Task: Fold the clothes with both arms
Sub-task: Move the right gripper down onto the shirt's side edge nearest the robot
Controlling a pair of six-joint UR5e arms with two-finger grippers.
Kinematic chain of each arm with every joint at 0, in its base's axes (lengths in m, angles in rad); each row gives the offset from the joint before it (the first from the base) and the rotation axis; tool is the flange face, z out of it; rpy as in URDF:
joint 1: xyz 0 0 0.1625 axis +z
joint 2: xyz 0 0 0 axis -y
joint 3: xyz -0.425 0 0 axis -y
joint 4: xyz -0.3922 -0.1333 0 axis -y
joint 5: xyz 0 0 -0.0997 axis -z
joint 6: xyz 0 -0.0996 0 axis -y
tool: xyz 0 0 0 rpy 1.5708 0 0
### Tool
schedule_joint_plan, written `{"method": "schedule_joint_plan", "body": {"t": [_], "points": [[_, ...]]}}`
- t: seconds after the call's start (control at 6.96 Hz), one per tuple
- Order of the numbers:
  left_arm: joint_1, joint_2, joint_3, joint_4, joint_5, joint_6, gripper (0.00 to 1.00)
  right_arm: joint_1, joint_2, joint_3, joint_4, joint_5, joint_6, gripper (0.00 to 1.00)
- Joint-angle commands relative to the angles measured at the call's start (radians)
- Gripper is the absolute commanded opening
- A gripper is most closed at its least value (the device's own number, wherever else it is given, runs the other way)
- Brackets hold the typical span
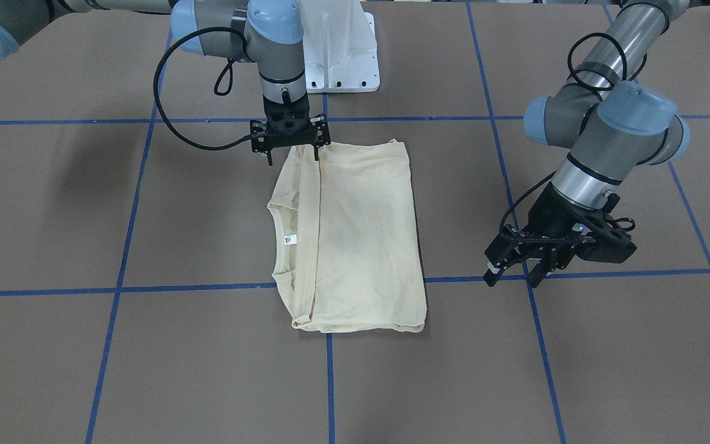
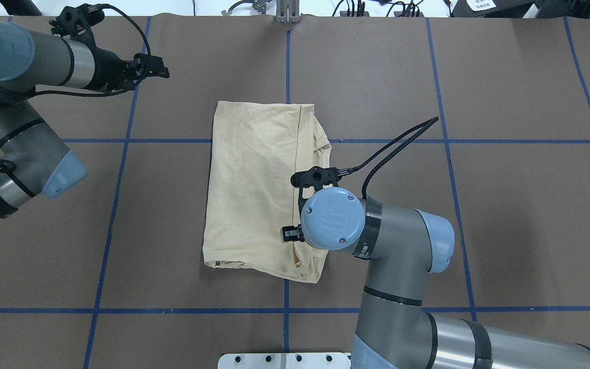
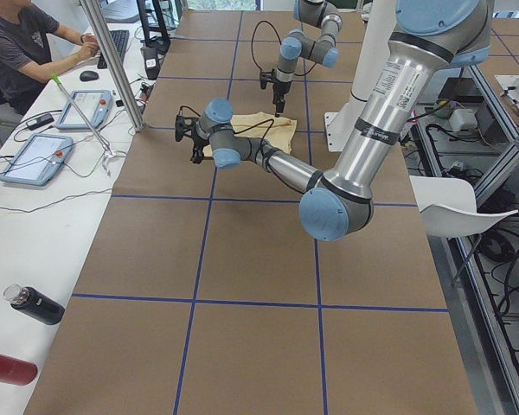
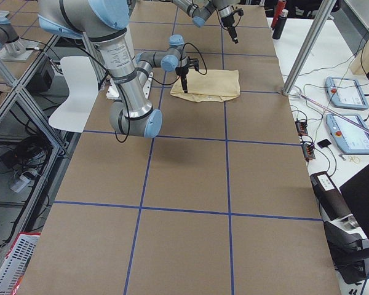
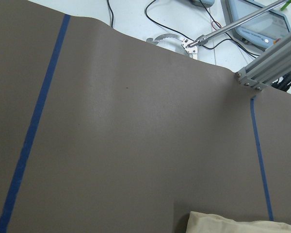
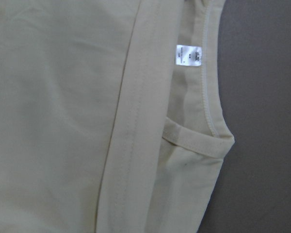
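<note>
- At the left of the overhead view, we see the left arm (image 2: 23, 56) reaching out over the brown table (image 2: 505, 215), well apart from the cloth.
- The left gripper (image 1: 513, 280) hangs tilted over a blue tape line (image 1: 669, 271). Its two fingers are parted with a clear gap and there is nothing between them.
- In the left wrist view we find bare table and tape, with one corner of the cloth at the lower edge.
- In the middle lies the T-shirt (image 2: 254, 195), folded into a rough rectangle and flat on the table, straddling a crossing of the tape lines.
- Its neck opening faces the robot's right. The small white label (image 6: 188, 55) sits just inside the collar, and a doubled band of cloth (image 6: 131, 145) runs beside it.
- Further right, the right arm (image 2: 397, 241) bends over the shirt's edge, and its wrist covers part of the cloth from above.
- The right gripper (image 1: 293, 159) points straight down at the shirt corner nearest the white pedestal (image 1: 339, 55).
- Its fingers are spread wide and grip nothing. One is at the fold line and the other just off the cloth's edge.
- We cannot tell whether the tips touch the fabric.
</note>
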Motion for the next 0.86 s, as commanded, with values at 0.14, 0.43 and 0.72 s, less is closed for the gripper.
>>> {"method": "schedule_joint_plan", "body": {"t": [0.14, 0.43, 0.72], "points": [[0.003, 0.002, 0.012, -0.001, 0.003, -0.001, 1.00, -0.038, 0.083, -0.114, -0.016, -0.059, -0.005, 0.99], [0.005, 0.002, 0.014, 0.000, 0.003, -0.001, 1.00, -0.038, 0.070, -0.128, -0.017, -0.058, -0.007, 0.99], [0.009, 0.002, 0.014, 0.000, 0.003, -0.003, 1.00, -0.035, 0.044, -0.116, -0.017, -0.050, -0.007, 0.99]]}}
